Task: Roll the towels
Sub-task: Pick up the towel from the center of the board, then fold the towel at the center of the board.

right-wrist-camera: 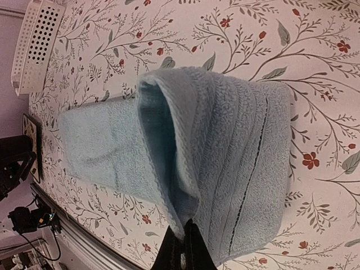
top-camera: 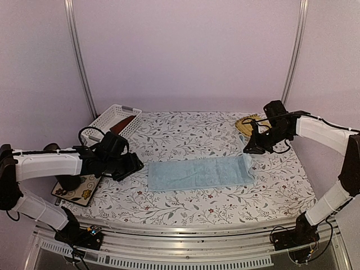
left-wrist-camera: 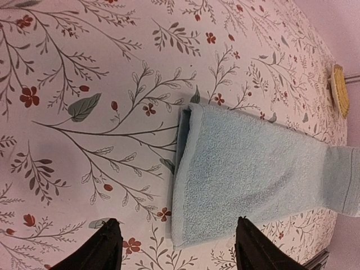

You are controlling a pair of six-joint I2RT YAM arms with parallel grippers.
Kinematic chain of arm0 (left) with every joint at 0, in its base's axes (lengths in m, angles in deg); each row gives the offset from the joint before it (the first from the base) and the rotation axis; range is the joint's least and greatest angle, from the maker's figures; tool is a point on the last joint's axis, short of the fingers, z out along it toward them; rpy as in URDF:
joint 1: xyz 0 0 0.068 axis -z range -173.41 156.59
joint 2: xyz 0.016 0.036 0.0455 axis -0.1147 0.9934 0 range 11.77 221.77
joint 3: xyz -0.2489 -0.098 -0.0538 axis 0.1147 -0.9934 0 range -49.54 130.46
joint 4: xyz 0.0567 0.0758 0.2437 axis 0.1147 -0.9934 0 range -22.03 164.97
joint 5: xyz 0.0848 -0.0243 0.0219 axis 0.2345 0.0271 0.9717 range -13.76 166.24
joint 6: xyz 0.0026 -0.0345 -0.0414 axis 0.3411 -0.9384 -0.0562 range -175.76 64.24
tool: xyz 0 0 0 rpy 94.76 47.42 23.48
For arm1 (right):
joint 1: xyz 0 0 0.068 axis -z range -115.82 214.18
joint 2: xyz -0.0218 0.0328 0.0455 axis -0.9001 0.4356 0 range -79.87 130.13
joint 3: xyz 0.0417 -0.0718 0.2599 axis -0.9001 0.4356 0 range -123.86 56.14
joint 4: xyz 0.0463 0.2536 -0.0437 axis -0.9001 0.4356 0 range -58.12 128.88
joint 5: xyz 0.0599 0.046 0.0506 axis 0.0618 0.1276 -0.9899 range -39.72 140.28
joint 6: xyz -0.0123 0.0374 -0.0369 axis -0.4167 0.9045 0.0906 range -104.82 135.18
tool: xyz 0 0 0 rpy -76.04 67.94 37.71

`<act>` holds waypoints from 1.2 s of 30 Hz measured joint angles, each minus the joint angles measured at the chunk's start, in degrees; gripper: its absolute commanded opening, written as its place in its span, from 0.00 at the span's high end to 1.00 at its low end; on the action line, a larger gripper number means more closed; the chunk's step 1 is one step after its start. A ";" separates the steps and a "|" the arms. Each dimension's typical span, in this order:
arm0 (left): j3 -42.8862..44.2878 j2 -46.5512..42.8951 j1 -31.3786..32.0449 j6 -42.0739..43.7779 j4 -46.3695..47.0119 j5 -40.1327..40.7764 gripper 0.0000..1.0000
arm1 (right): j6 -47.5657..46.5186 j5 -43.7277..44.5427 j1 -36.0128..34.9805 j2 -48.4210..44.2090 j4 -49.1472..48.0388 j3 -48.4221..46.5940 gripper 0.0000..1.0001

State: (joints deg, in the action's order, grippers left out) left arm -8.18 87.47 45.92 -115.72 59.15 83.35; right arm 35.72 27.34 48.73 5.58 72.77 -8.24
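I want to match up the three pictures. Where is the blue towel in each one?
Top view: the blue towel lies across the middle of the picture, its right end pinched by the right hand.
Left wrist view: right of centre, with its folded end toward the middle.
Right wrist view: it fills the middle, with one end raised.
Shared landmark: the flowered tablecloth lies under it in all three.

Left arm (top-camera: 48, 165) reaches in low from the left, forearm level | left gripper (top-camera: 134, 166), jaws parted wide, holding nothing | right arm (top-camera: 320, 130) bends in from the right, wrist angled down | right gripper (top-camera: 249, 149) pinched tight on a raised end of the light blue towel (top-camera: 197, 172)
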 measured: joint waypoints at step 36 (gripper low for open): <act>-1.46 -15.37 -9.16 3.43 -10.64 2.62 0.03 | 15.93 4.26 -31.56 36.24 -2.73 -36.33 0.98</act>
State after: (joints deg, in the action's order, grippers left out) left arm -9.64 72.11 36.76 -112.29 48.51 85.97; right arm 51.65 31.60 17.17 41.82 70.03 -44.57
